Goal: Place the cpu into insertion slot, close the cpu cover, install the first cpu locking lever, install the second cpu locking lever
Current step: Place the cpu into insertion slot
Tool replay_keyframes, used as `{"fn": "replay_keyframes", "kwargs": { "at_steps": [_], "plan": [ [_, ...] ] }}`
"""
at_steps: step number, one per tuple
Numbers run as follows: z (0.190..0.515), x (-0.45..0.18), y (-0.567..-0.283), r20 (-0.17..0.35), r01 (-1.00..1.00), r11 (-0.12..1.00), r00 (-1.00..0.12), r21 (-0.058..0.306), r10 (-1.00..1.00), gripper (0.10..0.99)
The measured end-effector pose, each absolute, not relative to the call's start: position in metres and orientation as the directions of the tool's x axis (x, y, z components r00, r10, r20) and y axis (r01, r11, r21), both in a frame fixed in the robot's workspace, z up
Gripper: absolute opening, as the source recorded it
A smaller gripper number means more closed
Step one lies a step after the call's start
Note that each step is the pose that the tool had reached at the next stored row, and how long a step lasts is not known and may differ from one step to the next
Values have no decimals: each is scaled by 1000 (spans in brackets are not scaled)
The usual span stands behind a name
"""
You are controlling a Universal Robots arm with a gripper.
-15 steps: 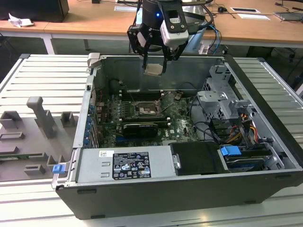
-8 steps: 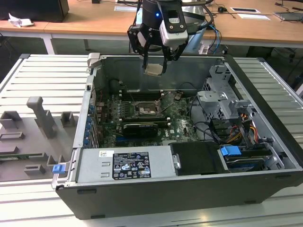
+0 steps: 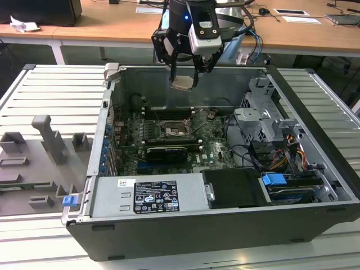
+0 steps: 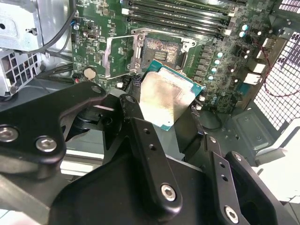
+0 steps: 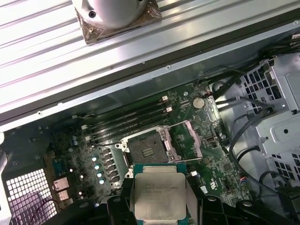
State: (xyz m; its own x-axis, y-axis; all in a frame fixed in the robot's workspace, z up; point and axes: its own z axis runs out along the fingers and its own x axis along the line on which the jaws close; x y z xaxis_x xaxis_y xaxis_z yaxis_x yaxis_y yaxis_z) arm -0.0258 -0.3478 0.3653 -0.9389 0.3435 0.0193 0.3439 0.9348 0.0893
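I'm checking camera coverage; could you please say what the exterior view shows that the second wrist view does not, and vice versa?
Exterior view adds: the whole computer case, its power supply, grey fixtures beside it. Second wrist view adds: the green edge of the cpu. Both: the gripper holding the cpu, the empty insertion slot.

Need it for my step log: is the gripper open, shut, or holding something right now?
gripper: fingers shut on the small flat square silvery-tan cpu, held in the air above the open black computer case.
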Motion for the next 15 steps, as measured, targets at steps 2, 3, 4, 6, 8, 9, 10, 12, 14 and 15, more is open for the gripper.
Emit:
{"fn": "replay_keyframes", "kwargs": {
  "at_steps": [2, 3, 4, 6, 8, 9, 10, 12, 14, 15],
  "plan": [
    [365, -26, -348, 19, 350, 932, -937, 89, 350, 533],
    [365, -26, -348, 19, 353, 931, -935, 89, 353, 533],
    [365, -26, -348, 19, 356, 930, -934, 89, 356, 533],
    [365, -26, -348, 19, 365, 927, -931, 89, 364, 533],
    [365, -26, -348, 19, 372, 924, -928, 89, 372, 533],
    [365, -26, -348, 19, 375, 923, -927, 89, 375, 533],
    [365, -26, -348, 19, 378, 921, -926, 89, 378, 533],
    [365, -26, -348, 19, 388, 917, -921, 89, 388, 533],
    [365, -26, -348, 19, 395, 914, -919, 89, 395, 533],
    [365, -26, -348, 19, 398, 913, -917, 89, 398, 533]
  ]
}}
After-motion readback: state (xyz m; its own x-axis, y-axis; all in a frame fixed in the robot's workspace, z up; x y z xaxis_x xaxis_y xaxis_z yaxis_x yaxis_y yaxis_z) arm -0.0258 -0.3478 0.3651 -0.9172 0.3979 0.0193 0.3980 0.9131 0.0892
